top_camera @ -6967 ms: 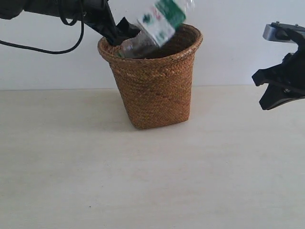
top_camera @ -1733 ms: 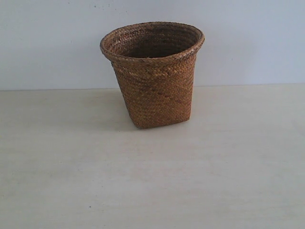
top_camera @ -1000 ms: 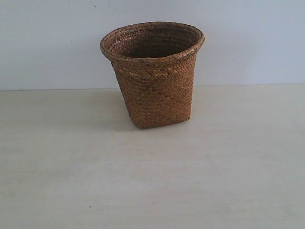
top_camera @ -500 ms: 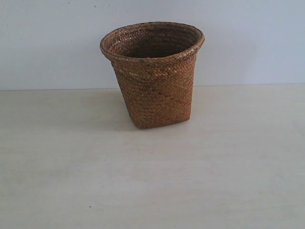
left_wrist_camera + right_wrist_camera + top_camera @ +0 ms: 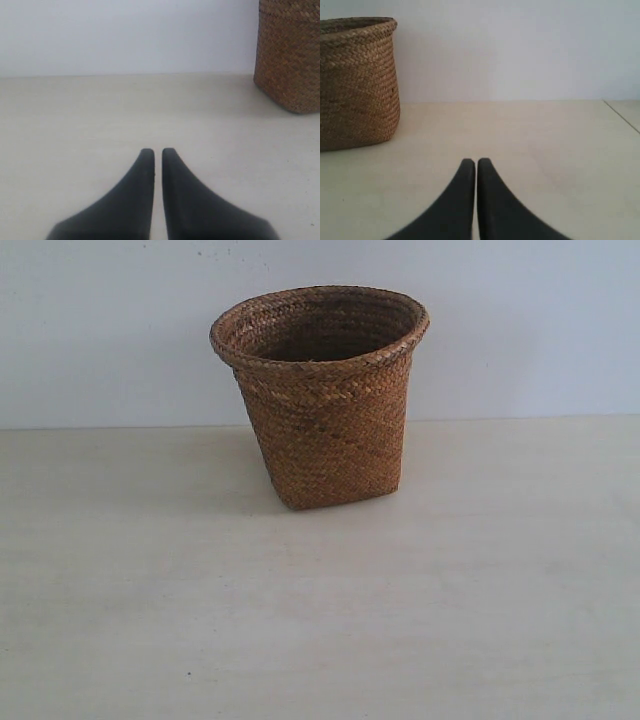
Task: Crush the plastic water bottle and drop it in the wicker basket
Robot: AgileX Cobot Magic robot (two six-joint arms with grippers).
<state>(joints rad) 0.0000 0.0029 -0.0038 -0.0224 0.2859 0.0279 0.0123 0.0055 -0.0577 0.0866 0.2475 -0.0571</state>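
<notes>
While wicker basket (image 5: 325, 430) stands upright on table (image 5: 300, 630), left claw (image 5: 158, 152) together, right claw (image 5: 476, 162) together, both empty.

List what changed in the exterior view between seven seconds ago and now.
The left pincer let go of the clear, green-labelled plastic water bottle it held tilted over the brown woven wicker basket; the bottle is out of sight now. Both pincers left the exterior view; the left pincer, open then, is shut, as is the right. The basket stayed put on the pale table.
</notes>
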